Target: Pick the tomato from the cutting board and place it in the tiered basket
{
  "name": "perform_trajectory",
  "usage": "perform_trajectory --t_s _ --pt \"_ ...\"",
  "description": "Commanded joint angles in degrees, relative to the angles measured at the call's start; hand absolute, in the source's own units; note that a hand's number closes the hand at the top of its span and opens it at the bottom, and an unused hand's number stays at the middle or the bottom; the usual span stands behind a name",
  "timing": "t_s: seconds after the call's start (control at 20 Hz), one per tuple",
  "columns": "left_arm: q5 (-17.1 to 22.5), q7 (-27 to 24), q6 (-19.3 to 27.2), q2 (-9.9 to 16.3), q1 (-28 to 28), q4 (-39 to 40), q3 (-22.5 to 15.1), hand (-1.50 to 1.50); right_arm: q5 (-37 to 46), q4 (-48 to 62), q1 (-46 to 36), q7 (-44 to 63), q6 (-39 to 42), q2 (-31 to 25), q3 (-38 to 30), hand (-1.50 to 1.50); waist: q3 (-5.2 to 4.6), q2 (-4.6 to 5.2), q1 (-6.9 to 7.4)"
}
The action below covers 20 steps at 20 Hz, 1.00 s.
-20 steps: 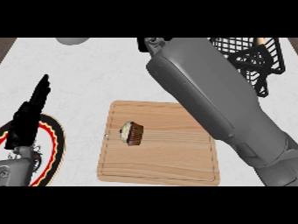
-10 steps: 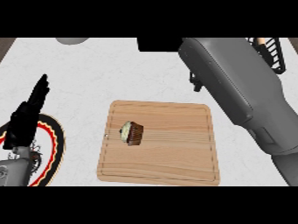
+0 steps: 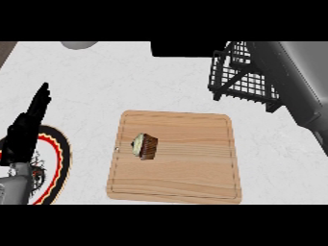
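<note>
A wooden board (image 3: 173, 156) lies on the white counter (image 3: 124, 81), and the only thing on it is a small brown cupcake (image 3: 145, 146) tipped on its side, left of the board's middle. No tomato shows on the board or anywhere else in the head view. The black wire basket (image 3: 243, 77) stands at the upper right, apart from the board's far right corner, and what lies inside it cannot be made out. The right forearm (image 3: 305, 91) comes up along the right edge and crosses the basket's right side; the right hand itself is out of sight past the top, so its fingers cannot be told. The left hand (image 3: 26, 129) rests at the left, fingers straight and pointing up the view, holding nothing, well apart from the board. Under it and its grey forearm (image 3: 6, 185) lies a round plate (image 3: 61, 158) with a red and yellow rim, partly hidden. A grey round shape (image 3: 80, 44) is cut off at the top left, and a dark block (image 3: 184, 48) sits at the top beside the basket.
</note>
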Motion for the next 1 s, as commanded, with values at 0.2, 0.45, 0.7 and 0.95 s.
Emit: perform_trajectory --t_s 0.2,0.45,0.7,0.95 --pt "0.5 1.8 -0.8 0.7 -1.4 0.2 1.0 0.00 -2.3 2.3 3.8 -10.5 -0.7 -2.4 -5.4 1.50 0.02 0.14 0.27" --pt "-1.0 1.5 1.4 -2.1 -0.9 -0.2 -0.9 0.00 -5.9 0.1 9.0 -13.9 -0.5 -1.9 -8.9 1.50 0.03 0.03 0.04" --pt "-0.6 -0.3 0.6 -0.6 -1.6 1.9 0.3 0.00 -13.8 -0.1 11.8 -10.7 -3.3 0.4 -17.5 1.50 0.07 0.02 -0.66" --pt "-0.8 -1.2 0.5 -1.2 -1.0 2.0 -0.2 0.00 -13.1 0.1 14.7 -13.8 -4.1 0.7 -17.3 -1.50 0.02 0.08 -0.02"
